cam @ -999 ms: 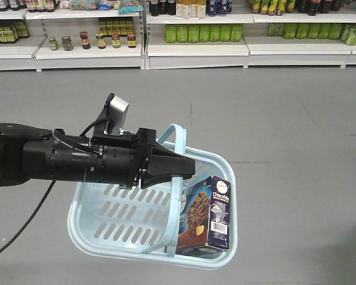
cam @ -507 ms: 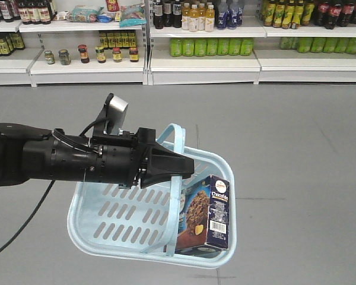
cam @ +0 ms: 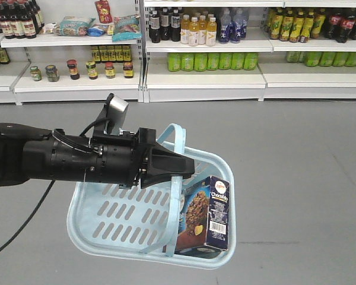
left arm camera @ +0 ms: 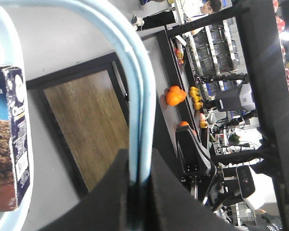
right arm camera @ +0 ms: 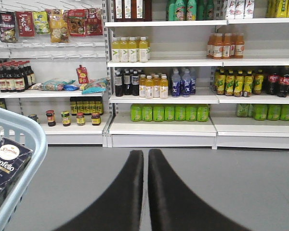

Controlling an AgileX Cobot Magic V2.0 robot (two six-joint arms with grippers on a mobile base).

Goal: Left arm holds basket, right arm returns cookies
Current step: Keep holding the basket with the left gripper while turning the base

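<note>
Out front of the drinks shelves (right arm camera: 160, 126), left gripper (cam: 183, 168) is clamped on the hoop handle (cam: 176, 205), so the basket (cam: 139, 205) hangs w/ its open top free to reach into. Cookies (cam: 206, 215) stand upright inside, in the corner away from that gripper. Right gripper (right arm camera: 145, 155) is empty, jaws pinched nearly together, aimed at the shelves, prob just waiting, imo. Front cam doesn't show it at all. Right wrist cam does, plus a sliver of basket rim & box top. Left wrist cam shows the handle running straight into the jaws.
</note>
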